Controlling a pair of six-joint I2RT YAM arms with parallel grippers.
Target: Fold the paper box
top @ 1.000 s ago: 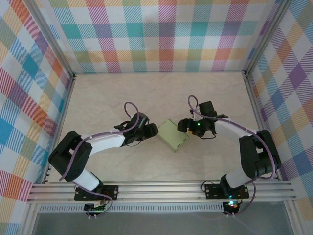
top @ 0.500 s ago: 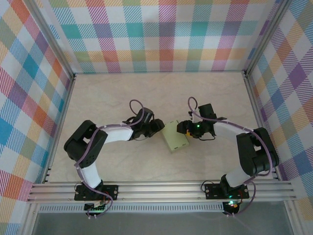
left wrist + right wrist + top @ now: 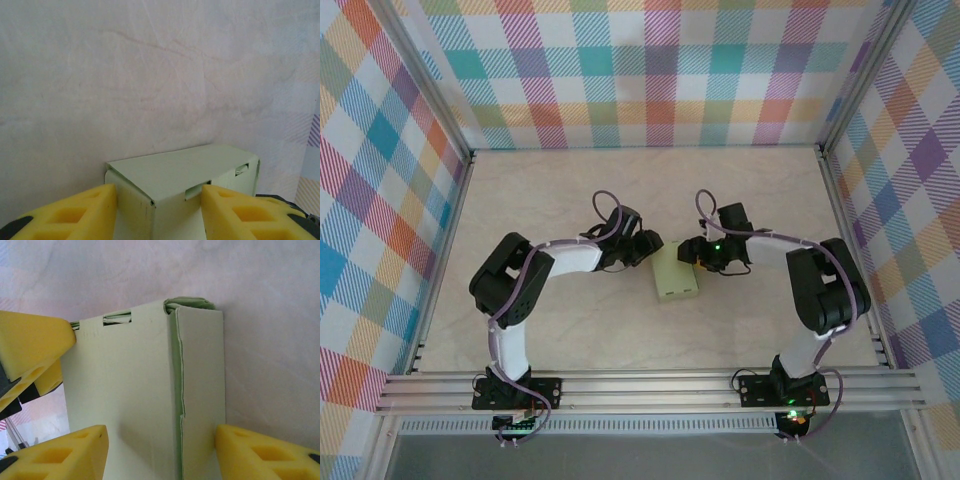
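Observation:
The paper box (image 3: 677, 272) is a pale green closed rectangular box lying on the table between both arms. My left gripper (image 3: 651, 250) meets its upper left corner. In the left wrist view the box (image 3: 182, 172) sits between the yellow pads (image 3: 75, 212), one against its end face and one against its slotted long side. My right gripper (image 3: 692, 252) holds the upper right end. In the right wrist view the box (image 3: 125, 390) spans the gap between both pads (image 3: 265, 452), and a seam runs down its top face. The left arm's pads (image 3: 30, 347) show at its far end.
The marble-patterned table (image 3: 620, 190) is enclosed by plaid walls (image 3: 650, 70) on three sides. An aluminium rail (image 3: 650, 390) with the arm bases runs along the near edge. Bare table lies beyond the box and in front of it.
Both grippers have moved towards the far side and closer together. The box has turned from a diagonal lie to nearly square with the table and shifted slightly away from the rail.

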